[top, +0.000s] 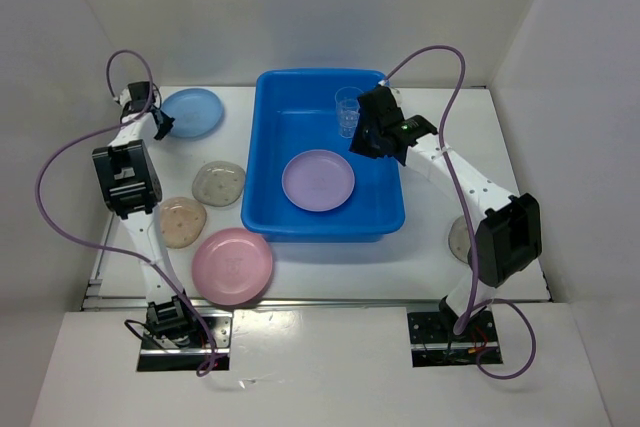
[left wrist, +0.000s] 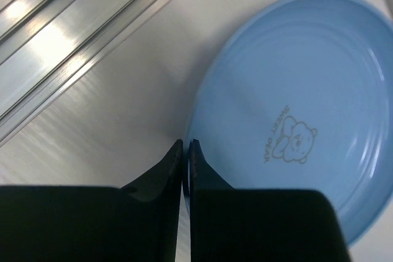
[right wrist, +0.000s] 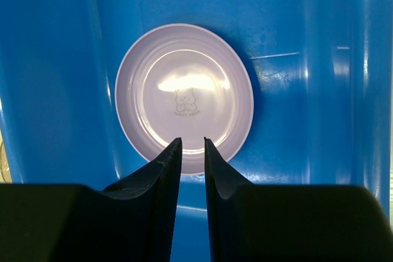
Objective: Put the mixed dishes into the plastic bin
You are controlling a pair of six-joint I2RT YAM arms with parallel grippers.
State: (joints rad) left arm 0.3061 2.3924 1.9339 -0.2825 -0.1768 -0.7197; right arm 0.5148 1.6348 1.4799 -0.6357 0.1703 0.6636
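The blue plastic bin (top: 268, 152) stands mid-table. A lavender plate (top: 318, 180) lies flat on its floor, and a clear cup (top: 347, 110) stands upright in its far right corner. My right gripper (top: 362, 141) hangs over the bin's right side, slightly open and empty. In the right wrist view the right gripper (right wrist: 190, 140) points at the lavender plate (right wrist: 184, 93) inside the bin (right wrist: 55, 78). My left gripper (top: 163, 127) is at the near-left rim of the light blue plate (top: 195, 111). In the left wrist view the left gripper (left wrist: 185, 143) is pinched shut on that plate's (left wrist: 295, 108) rim.
Two beige speckled plates (top: 218, 183) (top: 182, 222) and a pink plate (top: 232, 265) lie left of the bin. Another pale plate (top: 458, 239) shows partly behind the right arm. A metal rail (left wrist: 67, 35) runs along the table's left edge. White walls enclose the table.
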